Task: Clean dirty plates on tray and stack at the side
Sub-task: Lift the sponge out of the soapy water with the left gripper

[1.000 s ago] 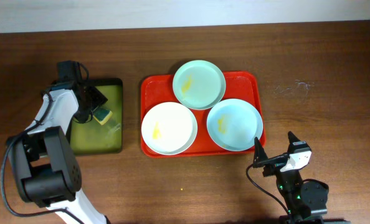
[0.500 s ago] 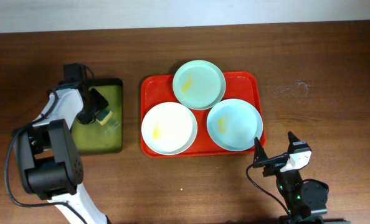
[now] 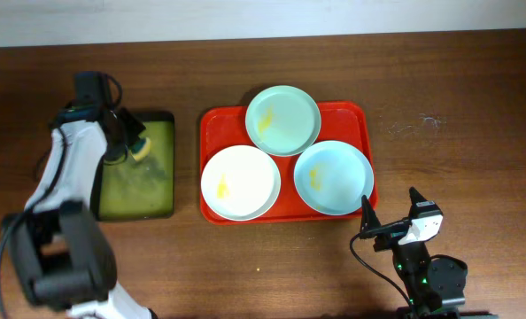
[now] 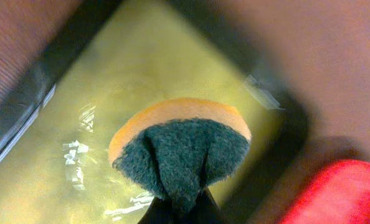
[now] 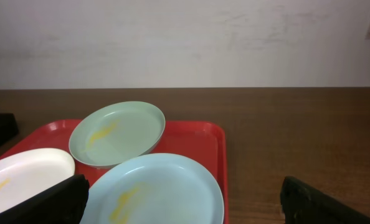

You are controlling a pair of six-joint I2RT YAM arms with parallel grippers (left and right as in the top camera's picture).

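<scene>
While left pincer (image 4: 180,210) pinches sponge (image 4: 182,146), right pincer (image 5: 185,202) gapes empty; 3 plates (image 3: 239,182) yellow-smeared on red tray (image 3: 217,126)

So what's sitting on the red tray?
Three plates: a white plate, a green plate and a blue plate, each smeared yellow. The tray floor beneath them is covered, so hidden.

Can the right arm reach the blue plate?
Probably yes. The blue plate lies on the tray's side nearest the right gripper, whose open jaws face it with nothing between. The left gripper is away, shut on a sponge.
</scene>
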